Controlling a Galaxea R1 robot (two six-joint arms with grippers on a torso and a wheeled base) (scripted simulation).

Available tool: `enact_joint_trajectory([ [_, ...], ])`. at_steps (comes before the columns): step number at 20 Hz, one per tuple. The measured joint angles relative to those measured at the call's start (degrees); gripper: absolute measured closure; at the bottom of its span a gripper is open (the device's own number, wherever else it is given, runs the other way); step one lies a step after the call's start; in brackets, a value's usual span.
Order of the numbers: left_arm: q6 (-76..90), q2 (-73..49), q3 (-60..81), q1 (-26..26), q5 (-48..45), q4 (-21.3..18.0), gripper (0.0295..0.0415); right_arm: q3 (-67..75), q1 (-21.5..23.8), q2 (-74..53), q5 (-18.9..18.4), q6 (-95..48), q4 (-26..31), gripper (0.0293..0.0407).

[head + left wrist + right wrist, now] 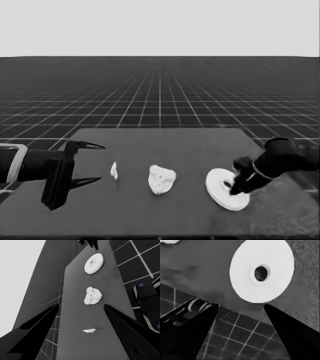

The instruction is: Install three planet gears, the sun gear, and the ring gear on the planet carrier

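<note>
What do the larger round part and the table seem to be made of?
Larger round part: looks like smooth, matte white plastic, evenly pale with a clean raised hub, though a render leaves that open. Table: a dark, dull, faintly mottled surface; material unclear. Right gripper sits above the part, off to the side of its hole.

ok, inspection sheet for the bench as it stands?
Surface: dark table, parts lie in a row across it.
Job's things: larger round part at the right end, hub up; smaller round part mid-table with gears clustered on it, count unclear.
Clutter: thin white piece between the left gripper and the cluster.
Grippers: left gripper open, parked over the left end, holding nothing; right gripper open, over the larger round part.
Cables: nothing seen.
Surroundings: grid floor.
</note>
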Motion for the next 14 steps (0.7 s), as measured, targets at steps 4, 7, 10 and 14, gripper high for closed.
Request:
enact_joint_trajectory([
  [4,0.0,0.0,0.0,0.0,0.0,0.0,0.0326,-19.79,2.23,9.53,-6.17,8.68,5.63,0.0315],
  [7,0.0,0.0,0.0,0.0,0.0,0.0,0.0326,-22.51,2.27,10.88,-6.87,9.37,6.13,0.0315],
  [10,0.0,0.0,0.0,0.0,0.0,0.0,0.0326,-26.06,-6.25,12.69,-1.92,8.77,-0.69,0.0315],
  [14,0.0,0.0,0.0,0.0,0.0,0.0,0.0326,-28.99,-10.05,14.19,0.6,8.09,-3.44,0.0315],
])
